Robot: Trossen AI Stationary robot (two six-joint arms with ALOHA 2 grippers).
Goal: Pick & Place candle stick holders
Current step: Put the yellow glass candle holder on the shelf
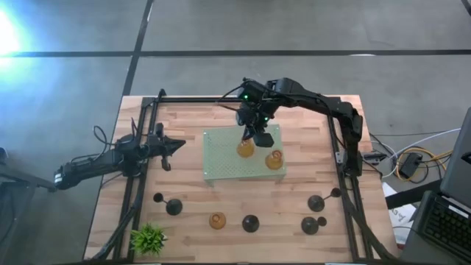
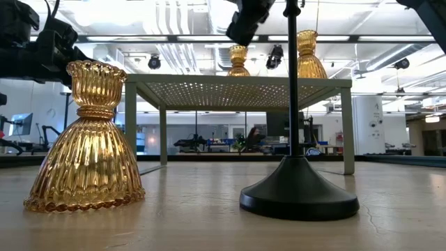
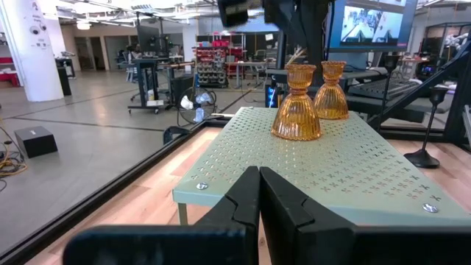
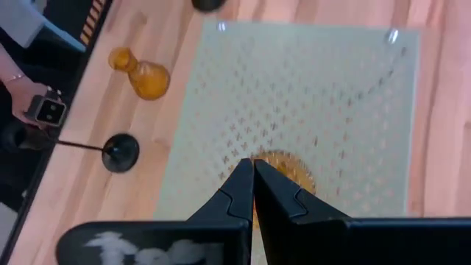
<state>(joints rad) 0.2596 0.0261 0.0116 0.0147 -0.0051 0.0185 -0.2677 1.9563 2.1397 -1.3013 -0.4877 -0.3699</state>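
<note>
Robotics lab: equipment racks, monitor, concrete floor.

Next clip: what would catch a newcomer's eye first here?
The pale green perforated platform at mid-table, with two amber candle holders standing on it. The right end effector, fingers shut, sits directly above one of them. Along the near edge stand a third amber holder and four black holders, with a small green plant at the corner; the left end effector waits shut off to the side.
</note>
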